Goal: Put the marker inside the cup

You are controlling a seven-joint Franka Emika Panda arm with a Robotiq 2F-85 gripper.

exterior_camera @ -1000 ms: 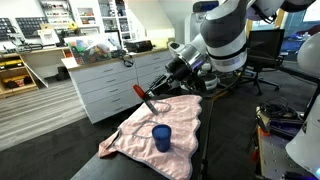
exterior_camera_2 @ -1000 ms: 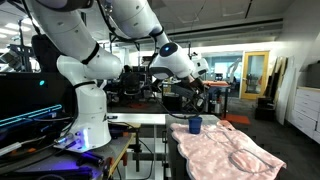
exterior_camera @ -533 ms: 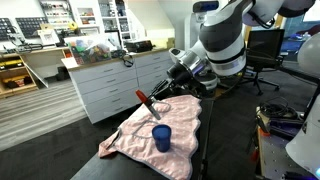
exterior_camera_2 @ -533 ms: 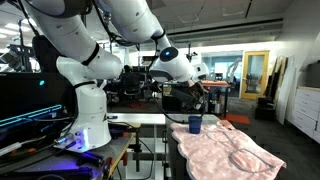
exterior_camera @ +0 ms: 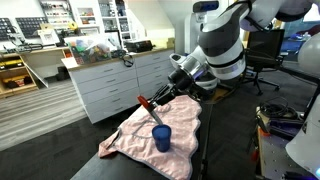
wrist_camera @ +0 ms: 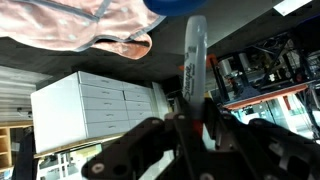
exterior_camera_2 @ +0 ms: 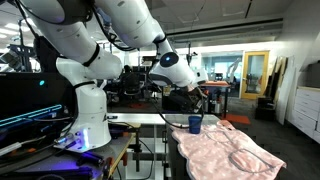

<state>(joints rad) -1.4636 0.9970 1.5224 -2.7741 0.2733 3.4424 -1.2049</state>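
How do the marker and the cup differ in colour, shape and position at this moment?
The marker is red-orange and slim; the cup is blue and wider. The marker is tilted in the air, clamped by the gripper; the cup stands upright on the pink cloth, untouched. Both are small next to the cloth.

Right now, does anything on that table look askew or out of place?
Only the wrinkled pink cloth: it lies bunched and crooked under the upright small blue cup. Nothing looks spilled or damaged.
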